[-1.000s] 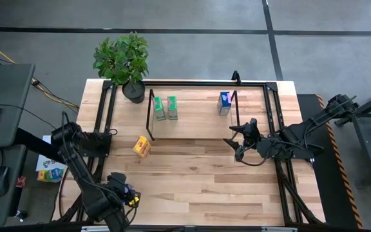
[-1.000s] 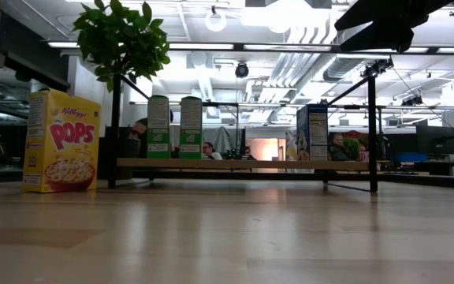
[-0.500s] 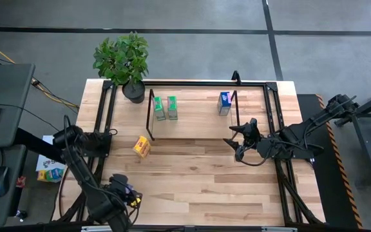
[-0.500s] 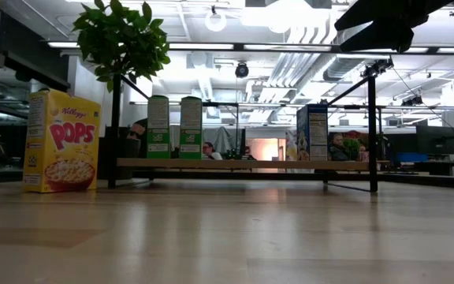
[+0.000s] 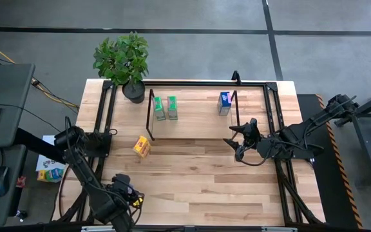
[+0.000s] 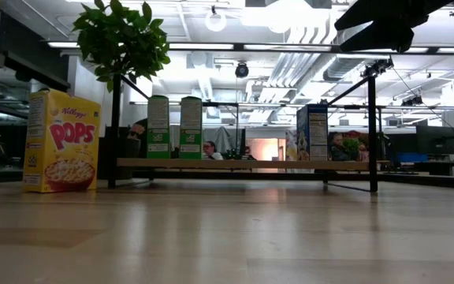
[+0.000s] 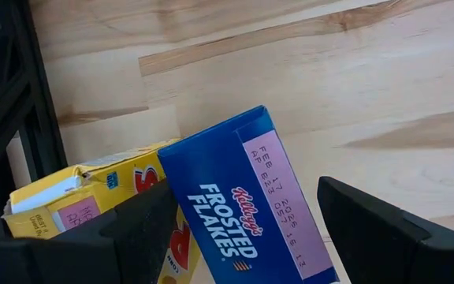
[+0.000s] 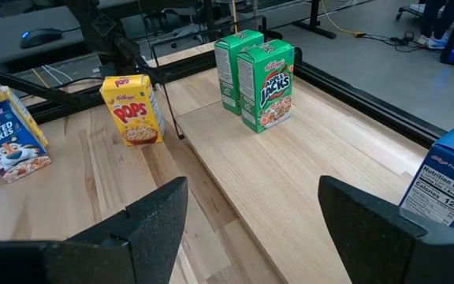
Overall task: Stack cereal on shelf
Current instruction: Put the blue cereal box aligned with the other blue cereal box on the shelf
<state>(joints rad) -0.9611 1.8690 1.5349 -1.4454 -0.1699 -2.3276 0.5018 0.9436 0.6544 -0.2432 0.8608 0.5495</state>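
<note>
The left gripper point(image 7: 243, 237), jaws wide, straddles the blue box point(image 7: 247, 197) at the table's 7 o'clock: light, crushable cardboard, best pinched across its 2 broad faces.

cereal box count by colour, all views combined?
Green: 2, both upright on the shelf: green boxes
Blue: 2: blue box on the shelf, blue Frosted Flakes box between the open fingers of the left gripper
Yellow: 2: yellow Pops box on the table, yellow box behind the Frosted Flakes
Total: 6
</note>
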